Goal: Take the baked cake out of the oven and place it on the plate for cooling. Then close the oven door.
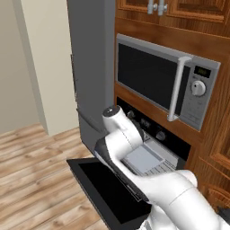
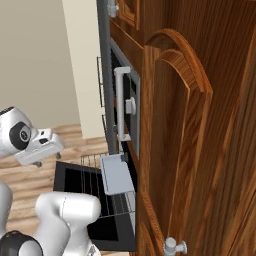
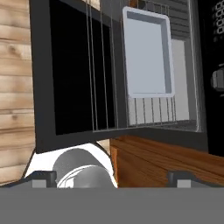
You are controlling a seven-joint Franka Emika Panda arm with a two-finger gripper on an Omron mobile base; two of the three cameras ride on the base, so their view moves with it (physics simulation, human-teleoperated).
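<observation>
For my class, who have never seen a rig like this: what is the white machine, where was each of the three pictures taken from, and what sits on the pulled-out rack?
The white machine is a robot arm in a computer-drawn kitchen. Two pictures come from cameras on its base, behind the arm to its left and right. The third looks out from its hand; the claw's two dark tips stand apart, holding nothing. The built-in black oven sits below a silver-framed microwave. Its wide flat black door is folded down open. A wire rack is slid out, carrying a flat pale grey tray. The tray looks empty; I see no cake.
</observation>
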